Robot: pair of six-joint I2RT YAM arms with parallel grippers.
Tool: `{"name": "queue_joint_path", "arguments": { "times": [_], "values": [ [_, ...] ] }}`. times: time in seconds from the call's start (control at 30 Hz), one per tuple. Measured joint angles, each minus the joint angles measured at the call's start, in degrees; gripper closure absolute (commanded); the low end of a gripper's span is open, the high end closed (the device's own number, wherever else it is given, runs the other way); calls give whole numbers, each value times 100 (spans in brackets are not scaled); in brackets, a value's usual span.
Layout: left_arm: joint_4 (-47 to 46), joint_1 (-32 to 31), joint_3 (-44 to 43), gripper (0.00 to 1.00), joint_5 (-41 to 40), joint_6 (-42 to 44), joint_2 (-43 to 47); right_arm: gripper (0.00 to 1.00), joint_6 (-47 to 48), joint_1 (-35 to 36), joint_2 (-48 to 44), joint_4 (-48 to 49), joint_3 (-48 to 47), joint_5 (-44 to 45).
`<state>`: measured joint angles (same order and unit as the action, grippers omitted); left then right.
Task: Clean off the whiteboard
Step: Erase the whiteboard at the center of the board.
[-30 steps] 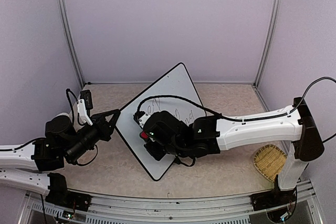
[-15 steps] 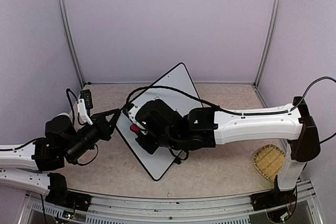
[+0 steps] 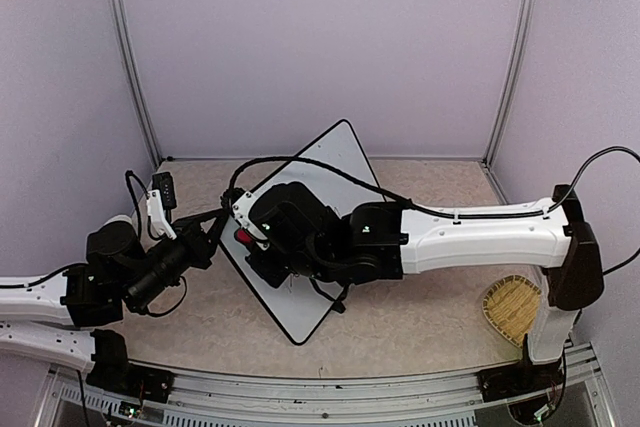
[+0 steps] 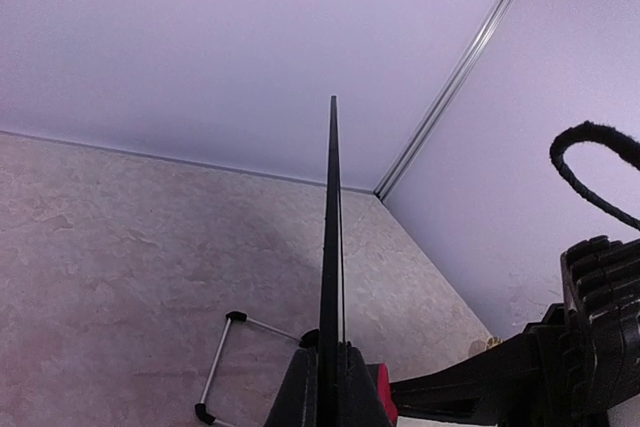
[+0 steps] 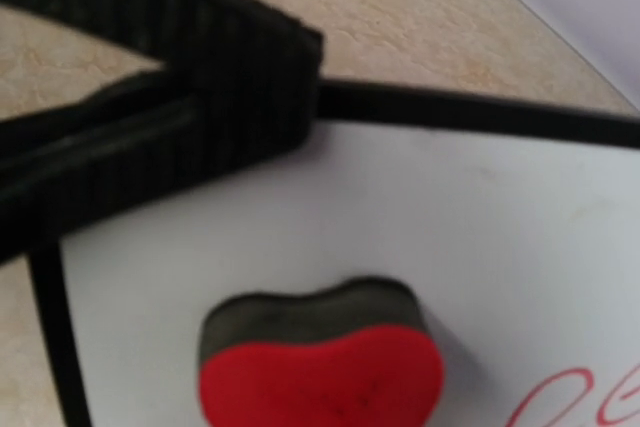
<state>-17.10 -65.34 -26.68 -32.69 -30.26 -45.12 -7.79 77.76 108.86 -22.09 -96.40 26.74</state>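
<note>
Wiping is under way. The whiteboard (image 3: 300, 312) sits mid-table, turned like a diamond. Its left corner is pinched between the closed fingers of the left gripper (image 3: 213, 224), and the left wrist view shows the frame edge-on, clamped tight. The right arm reaches across it, and the right gripper (image 3: 245, 239) appears to be narrowly closed on a red heart-shaped eraser (image 5: 320, 372), though its own fingers are out of the wrist picture. The eraser's dark felt face is against the white surface near that same left corner, just beside the left gripper's ribbed fingers and close to the black frame. Red pen strokes (image 5: 575, 397) show at the lower right of the right wrist view, so the job looks unfinished. How much writing lies under the arm cannot be told. The next stroke probably has to carry the eraser away from the clamped corner toward those marks, pressing flat without pushing the board out of the other hand. There is little room on the corner side; the open room lies across the board's middle. A woven basket (image 3: 513, 307) stands well apart on the right.
</note>
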Motion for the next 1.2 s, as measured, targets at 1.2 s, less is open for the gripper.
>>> {"name": "queue_joint_path", "arguments": {
  "times": [1.2],
  "values": [
    [-70,-2,39,100,94,-35,31,86,-186,22,-234,83,518,17]
  ]
}}
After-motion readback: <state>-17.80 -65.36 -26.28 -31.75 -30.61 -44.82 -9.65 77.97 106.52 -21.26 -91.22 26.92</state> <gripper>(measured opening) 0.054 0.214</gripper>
